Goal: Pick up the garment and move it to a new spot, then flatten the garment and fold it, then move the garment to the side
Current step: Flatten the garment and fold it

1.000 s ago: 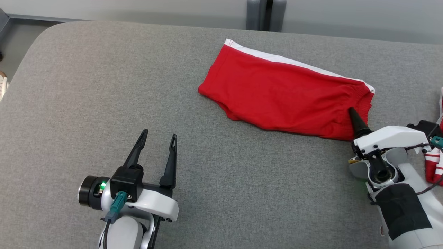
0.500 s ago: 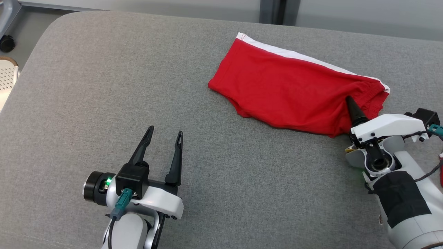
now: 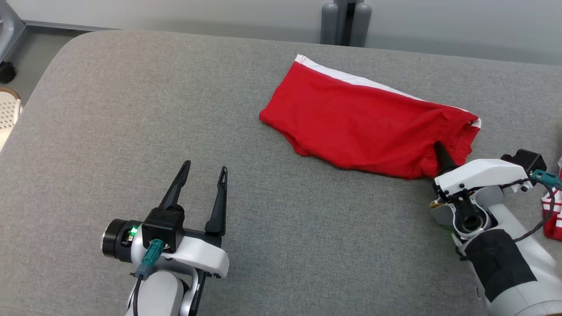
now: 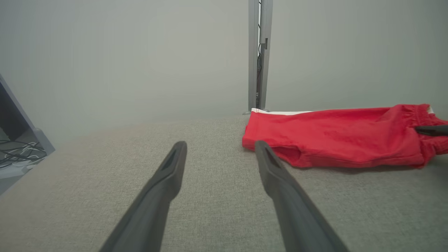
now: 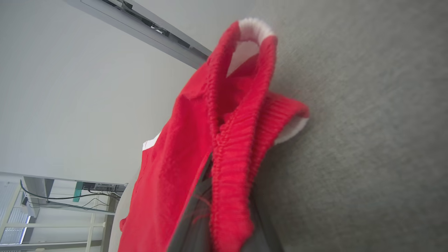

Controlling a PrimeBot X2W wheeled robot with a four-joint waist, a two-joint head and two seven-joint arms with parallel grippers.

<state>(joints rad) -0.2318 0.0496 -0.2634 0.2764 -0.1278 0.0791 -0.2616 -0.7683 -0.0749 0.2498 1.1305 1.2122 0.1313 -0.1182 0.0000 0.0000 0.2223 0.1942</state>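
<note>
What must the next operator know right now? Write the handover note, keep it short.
Left gripper: open, over the grey fabric-covered table, holding nothing.
Right gripper: shut on the elastic waistband of the red shorts with a white side stripe.
Shorts: lying flat, far right of the table, apparently doubled leg on leg.
Done: grip taken.
Left: lift, move; confirm flattening and fold.

Soft red cloth shorts (image 3: 364, 127); matt woven table (image 3: 131, 109)
</note>
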